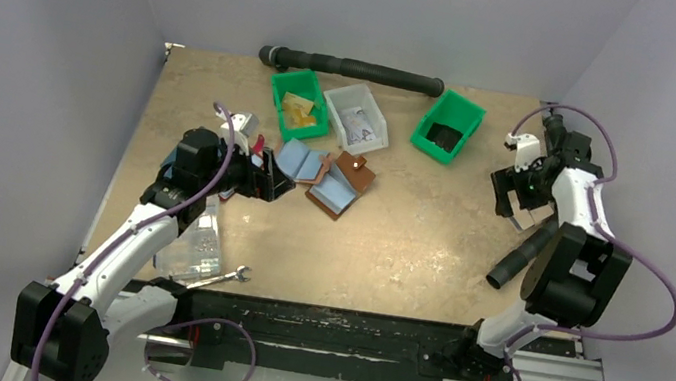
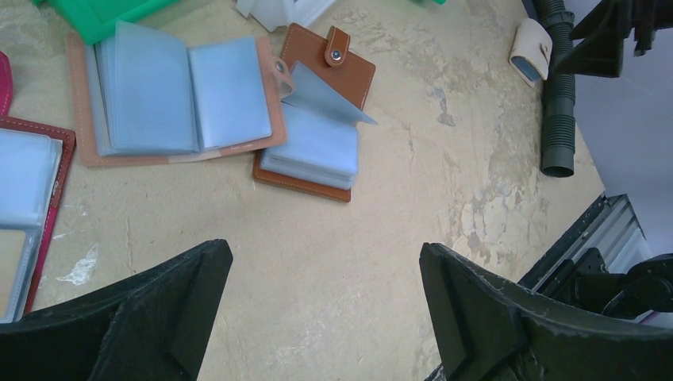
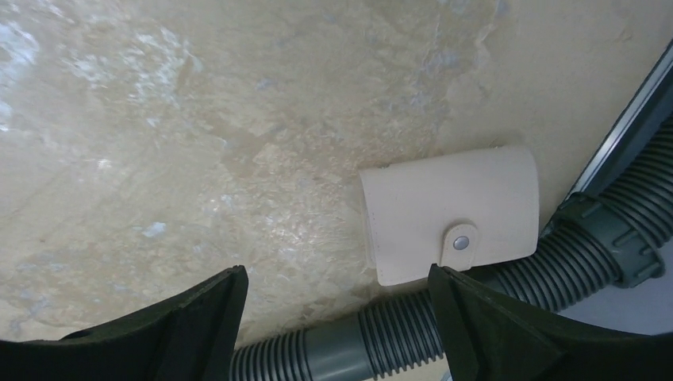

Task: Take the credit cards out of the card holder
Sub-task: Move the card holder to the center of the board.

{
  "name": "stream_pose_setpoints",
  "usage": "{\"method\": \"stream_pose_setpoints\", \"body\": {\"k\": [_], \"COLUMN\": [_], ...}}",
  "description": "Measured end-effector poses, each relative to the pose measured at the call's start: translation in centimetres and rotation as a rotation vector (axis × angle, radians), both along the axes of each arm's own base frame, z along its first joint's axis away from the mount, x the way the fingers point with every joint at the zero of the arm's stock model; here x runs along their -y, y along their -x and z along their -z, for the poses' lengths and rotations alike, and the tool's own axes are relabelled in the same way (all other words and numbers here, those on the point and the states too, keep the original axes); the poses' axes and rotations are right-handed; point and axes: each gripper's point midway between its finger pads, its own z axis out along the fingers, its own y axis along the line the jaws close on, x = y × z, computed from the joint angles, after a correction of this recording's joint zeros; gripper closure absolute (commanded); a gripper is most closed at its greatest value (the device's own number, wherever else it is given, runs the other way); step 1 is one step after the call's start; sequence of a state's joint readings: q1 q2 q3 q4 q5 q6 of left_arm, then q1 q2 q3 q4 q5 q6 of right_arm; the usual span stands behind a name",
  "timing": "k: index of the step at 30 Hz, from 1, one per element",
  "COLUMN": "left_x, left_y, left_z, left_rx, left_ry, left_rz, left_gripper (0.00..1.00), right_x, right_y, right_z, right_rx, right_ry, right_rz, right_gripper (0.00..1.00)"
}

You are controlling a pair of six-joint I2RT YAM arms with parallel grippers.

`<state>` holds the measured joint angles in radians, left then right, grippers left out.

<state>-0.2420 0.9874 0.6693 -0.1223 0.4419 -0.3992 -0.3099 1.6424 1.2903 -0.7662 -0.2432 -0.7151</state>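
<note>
Grey walls close in a mottled beige surface (image 1: 406, 251). Near its right edge lies the card holder (image 3: 448, 214), a flat cream case, snapped shut, with one long edge just beside a ribbed hose (image 3: 373, 341). We see no cards and take them to be inside. The right jaws hover over it, spread wide and empty, with the holder lying nearer the right finger. The left jaws are also wide and empty. They hang over bare surface short of a tan wallet (image 2: 182, 95) and a brown wallet (image 2: 317, 151), both open and showing blue sleeves.

We judge the holder light and soft-skinned: it would flex rather than crack, and it may skate on this smooth surface if nudged from one side. The snap tab (image 3: 460, 242) looks like the place to start, lifted while something pins the body down. The hose crowds one long edge, so we would take hold across the two free short edges. The cards should be thin, stiff and slick, so they are best pinched by an exposed edge, not pressed flat.
</note>
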Motion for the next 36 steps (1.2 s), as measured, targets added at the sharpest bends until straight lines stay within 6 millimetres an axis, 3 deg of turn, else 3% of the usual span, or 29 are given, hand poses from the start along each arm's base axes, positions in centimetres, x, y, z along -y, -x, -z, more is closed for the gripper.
{"method": "stream_pose_setpoints", "body": {"k": [4,9,13,17,23,25,28,34,36], "left_x": [0.0,-0.4,-0.6,-0.7,-0.8,-0.8,-0.7,-0.7,-0.7], "left_y": [0.0,-0.2,-0.3,-0.3,-0.4,-0.4,-0.4,-0.4,-0.4], "left_z": [0.0,-0.2,-0.1,-0.1,0.0,0.0,0.0,0.0,0.0], "left_rx": [0.001,0.005,0.004,0.002,-0.001,-0.003,-0.004,-0.004,-0.004], "left_ry": [0.0,0.002,0.004,0.005,0.006,0.006,0.007,0.007,0.007], "left_rz": [-0.002,-0.015,-0.019,-0.02,-0.022,-0.022,-0.019,-0.018,-0.018], "left_gripper": [0.02,0.02,0.02,0.02,0.02,0.02,0.02,0.02,0.02], "right_x": [1.6,3.3,3.6,4.0,4.3,4.3,4.2,3.4,2.9], "right_y": [0.3,-0.5,-1.7,-2.4,-1.2,-1.4,-1.5,-1.7,-1.8], "right_z": [2.1,2.3,2.3,3.7,5.6,5.7,6.0,6.8,6.5], "right_rx": [-0.074,-0.072,-0.048,-0.061,-0.115,-0.109,-0.099,-0.101,-0.086], "right_ry": [0.069,0.193,0.283,0.342,0.369,0.383,0.41,0.447,0.463], "right_rz": [0.025,0.048,0.04,0.037,0.036,0.035,0.029,-0.011,-0.031], "right_gripper": [0.09,0.12,0.2,0.21,0.26,0.33,0.5,0.98,1.0]}}
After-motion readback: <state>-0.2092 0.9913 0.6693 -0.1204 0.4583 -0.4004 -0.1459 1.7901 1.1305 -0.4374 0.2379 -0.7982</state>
